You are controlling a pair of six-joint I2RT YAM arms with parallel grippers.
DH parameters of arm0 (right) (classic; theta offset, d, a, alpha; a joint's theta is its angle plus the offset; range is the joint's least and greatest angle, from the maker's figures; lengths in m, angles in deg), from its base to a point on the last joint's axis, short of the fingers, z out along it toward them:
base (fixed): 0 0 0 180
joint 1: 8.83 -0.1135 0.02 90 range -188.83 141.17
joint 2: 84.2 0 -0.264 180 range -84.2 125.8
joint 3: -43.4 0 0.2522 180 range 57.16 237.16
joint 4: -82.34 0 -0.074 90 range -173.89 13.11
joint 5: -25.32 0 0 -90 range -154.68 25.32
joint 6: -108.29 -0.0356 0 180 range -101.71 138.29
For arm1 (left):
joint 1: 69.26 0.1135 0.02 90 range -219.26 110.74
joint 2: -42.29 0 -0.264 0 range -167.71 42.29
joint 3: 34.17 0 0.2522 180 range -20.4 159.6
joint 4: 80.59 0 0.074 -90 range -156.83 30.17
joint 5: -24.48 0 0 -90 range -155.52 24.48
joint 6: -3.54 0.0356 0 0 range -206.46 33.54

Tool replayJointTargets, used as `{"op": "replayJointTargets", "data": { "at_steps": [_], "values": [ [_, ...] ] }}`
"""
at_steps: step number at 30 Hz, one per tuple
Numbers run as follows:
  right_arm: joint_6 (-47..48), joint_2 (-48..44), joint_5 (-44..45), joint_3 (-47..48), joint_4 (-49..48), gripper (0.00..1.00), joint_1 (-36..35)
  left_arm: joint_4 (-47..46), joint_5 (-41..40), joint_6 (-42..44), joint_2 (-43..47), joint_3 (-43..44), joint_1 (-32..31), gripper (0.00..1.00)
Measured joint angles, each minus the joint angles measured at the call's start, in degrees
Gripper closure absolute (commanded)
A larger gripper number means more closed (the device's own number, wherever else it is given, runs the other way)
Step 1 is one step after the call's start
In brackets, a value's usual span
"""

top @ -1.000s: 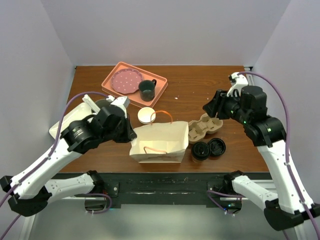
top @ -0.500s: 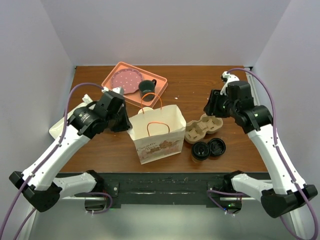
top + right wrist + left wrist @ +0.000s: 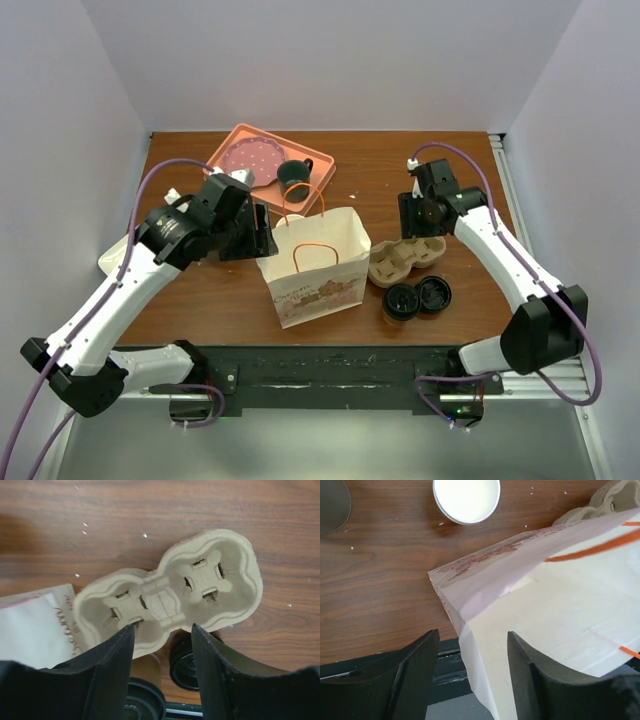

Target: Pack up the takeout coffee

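The takeout coffee (image 3: 400, 301), a tan paper cup with a black lid, stands near the front edge; it also shows low in the right wrist view as the cup (image 3: 146, 669). A white paper bag (image 3: 316, 266) with orange handles stands upright mid-table. My left gripper (image 3: 262, 232) is at the bag's left side. Its jaws are open, and the bag's side edge (image 3: 485, 645) hangs loose between the left gripper (image 3: 472, 680) fingers. My right gripper (image 3: 420, 216) hovers open over the cardboard cup carrier (image 3: 405, 255), its jaws (image 3: 162, 675) empty.
A loose black lid (image 3: 436, 293) lies right of the cup. A pink tray (image 3: 228, 145) at the back holds a dotted plate (image 3: 250, 160) and a dark green mug (image 3: 294, 173). A white round lid (image 3: 466, 497) lies behind the bag. A white object (image 3: 112, 262) sits at the left edge.
The bag is still standing upright. My left gripper opened and let go of it. My right arm came down over the cup carrier.
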Motion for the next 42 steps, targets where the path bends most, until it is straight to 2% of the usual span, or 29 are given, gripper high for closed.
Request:
{"op": "replayJointTargets", "data": {
  "at_steps": [7,10,21,34,42],
  "values": [
    [3.78,4.63,-0.50,-0.87,-1.46,0.44,1.77,2.05,1.66,1.97,0.39,1.88,0.00,0.18],
    [5.49,6.34,-1.55,-1.53,-2.21,0.44,2.25,2.43,1.66,2.60,1.42,1.88,0.00,0.14],
    [7.91,9.66,-4.24,-2.84,-3.28,0.46,2.29,4.15,0.52,2.99,4.74,2.38,0.00,0.09],
    [9.25,9.77,-7.13,-5.09,-4.74,0.45,2.29,4.55,-0.37,2.93,8.09,0.98,0.00,0.09],
    [9.62,9.79,-7.72,-5.16,-5.62,0.48,2.29,4.55,-0.35,2.91,8.09,0.09,0.00,0.08]
  ]
}}
